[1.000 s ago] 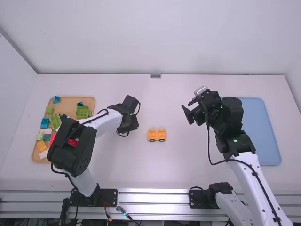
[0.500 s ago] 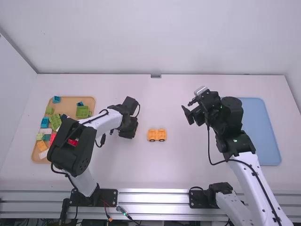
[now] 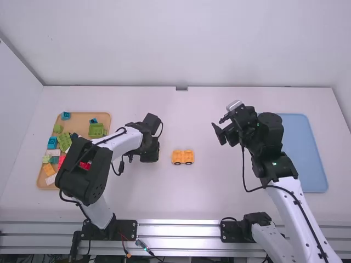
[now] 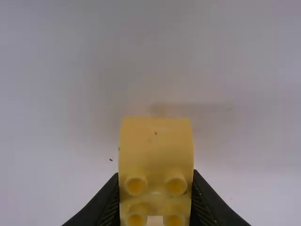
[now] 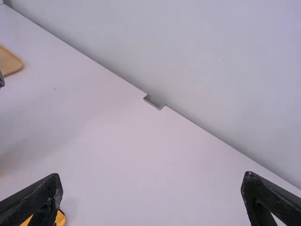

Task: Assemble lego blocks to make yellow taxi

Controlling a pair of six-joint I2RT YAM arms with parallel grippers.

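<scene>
Evidently the orange-yellow plastic car base with dark wheels (image 3: 182,157), set on bare white table (image 3: 192,197) between the arms, is placed for either gripper to reach and for parts to be pressed on top. Just left of that base, the left gripper (image 4: 155,176) has its fingers drawn in to the width of a yellow plastic block with a rounded end and round studs (image 4: 155,146), clamping its two sides; such a hold should leave the studs and underside free for joining. To the right of the base and farther from the camera, the right gripper (image 5: 153,176) has its fingers spread wide with nothing between them, perhaps ready to steady the base. Well left of the base, a tan wooden tray (image 3: 82,116) gathers the loose coloured blocks (image 3: 64,141); well right of it lies a flat blue tray (image 3: 301,148), possibly meant for the finished taxi.
</scene>
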